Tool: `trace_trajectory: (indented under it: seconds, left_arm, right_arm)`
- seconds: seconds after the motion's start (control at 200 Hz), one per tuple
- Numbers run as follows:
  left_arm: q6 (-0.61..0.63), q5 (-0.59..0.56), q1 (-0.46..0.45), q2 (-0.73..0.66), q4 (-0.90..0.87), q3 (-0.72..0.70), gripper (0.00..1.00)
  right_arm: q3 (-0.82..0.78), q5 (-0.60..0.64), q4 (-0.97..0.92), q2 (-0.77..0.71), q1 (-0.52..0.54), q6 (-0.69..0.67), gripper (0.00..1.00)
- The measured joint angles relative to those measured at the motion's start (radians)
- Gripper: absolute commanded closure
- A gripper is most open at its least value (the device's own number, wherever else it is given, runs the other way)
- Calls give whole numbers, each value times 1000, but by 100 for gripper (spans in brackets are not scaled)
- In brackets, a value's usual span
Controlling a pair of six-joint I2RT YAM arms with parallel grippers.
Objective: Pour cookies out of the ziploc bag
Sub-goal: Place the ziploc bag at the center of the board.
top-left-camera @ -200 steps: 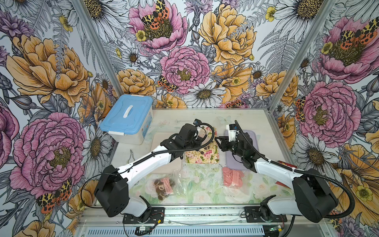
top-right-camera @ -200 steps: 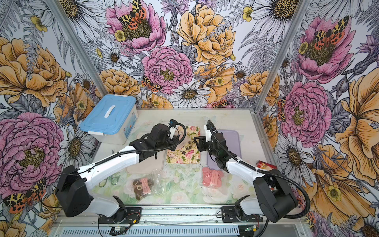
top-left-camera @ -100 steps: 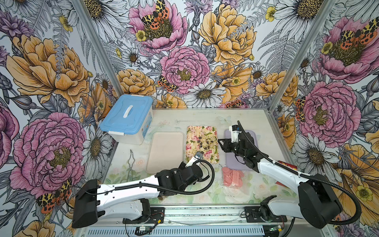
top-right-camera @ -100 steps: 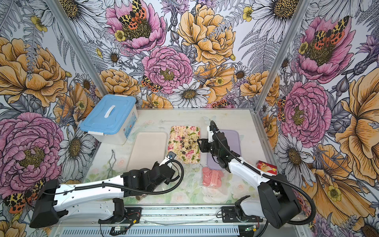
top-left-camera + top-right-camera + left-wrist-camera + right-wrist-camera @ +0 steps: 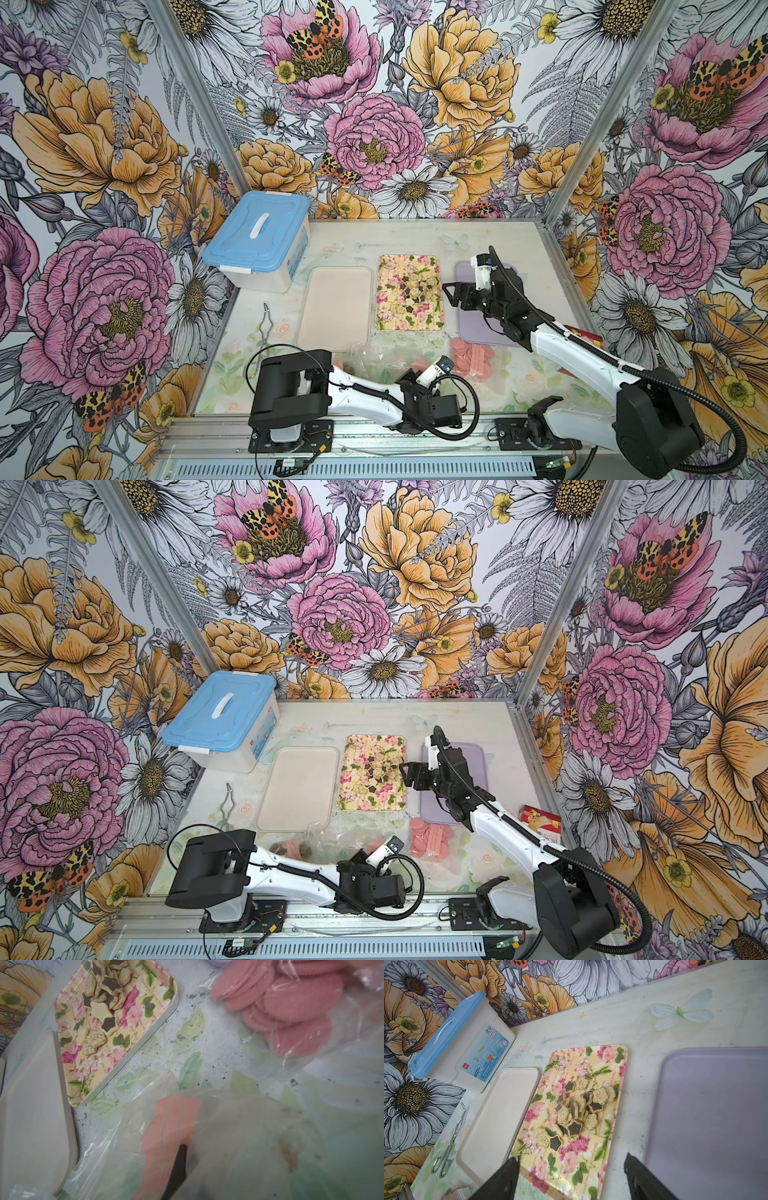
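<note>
Dark and cream star cookies point(image 5: 415, 291) point(image 5: 577, 1111) lie heaped on the floral tray point(image 5: 390, 320) point(image 5: 623, 1059). My right gripper point(image 5: 451, 295) point(image 5: 572, 1164) hangs open and empty over the gap between that tray and the purple tray point(image 5: 469, 332). At the table's front my left gripper point(image 5: 411, 372) point(image 5: 184, 1148) is shut on a clear, emptied ziploc bag point(image 5: 370, 357) point(image 5: 239, 1136) at its pink zip strip. A second bag holds flat pink discs point(image 5: 473, 353) point(image 5: 291, 1007). A third bag holds brown cookies point(image 5: 291, 848).
An empty cream tray point(image 5: 336, 307) lies left of the floral one. A blue-lidded box point(image 5: 262, 237) stands at the back left, with metal tongs point(image 5: 266, 328) in front of it. A red packet point(image 5: 586, 336) lies by the right wall.
My left arm has swung from above the floral tray down to the table's front, bringing the bag. The right gripper has opened wide and stayed beside the floral tray.
</note>
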Motion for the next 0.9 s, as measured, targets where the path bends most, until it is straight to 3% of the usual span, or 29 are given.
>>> trace_trajectory:
  seconds: [0.275, 0.5, 0.776, 0.901]
  left_arm:
    - [-43, 13, -39, 44, 51, 42, 59]
    - [-75, 13, -66, 27, 45, 31, 51]
    - [-77, 31, -103, -113, 36, -14, 38]
    - [-73, 58, -113, -142, 37, -24, 37]
  right_arm:
    - [0, -1, 0, -17, -7, 0, 16]
    - [0, -4, 1, -24, -12, 0, 16]
    - [0, -26, 2, -24, -12, -1, 16]
    - [0, -29, 2, -23, -12, -1, 16]
